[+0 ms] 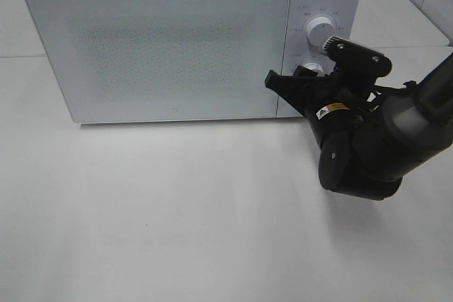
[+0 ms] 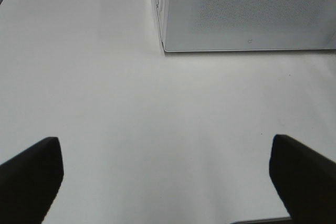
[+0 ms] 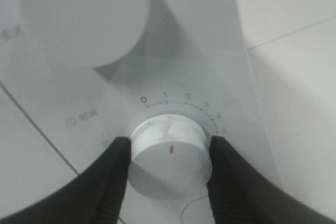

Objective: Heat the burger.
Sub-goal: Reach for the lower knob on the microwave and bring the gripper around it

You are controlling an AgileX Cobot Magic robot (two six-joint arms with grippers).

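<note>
The burger is out of view. The white microwave [image 1: 177, 47] stands at the back of the table with its door shut. My right gripper [image 1: 303, 79] reaches to the control panel, where its two black fingers [image 3: 113, 177] press against either side of the lower white knob [image 3: 169, 158]. That knob's red mark points away from the red 0 on the numbered dial. In the left wrist view my left gripper [image 2: 165, 156] is open, its fingertips [image 2: 31, 177] wide apart over bare table and holding nothing. It does not show in the exterior view.
The upper knob [image 1: 320, 27] sits above the gripped one on the panel [image 3: 220, 51]. The white table [image 1: 177, 210] stretches in front of the microwave. The microwave's lower left front corner [image 2: 165, 50] shows in the left wrist view.
</note>
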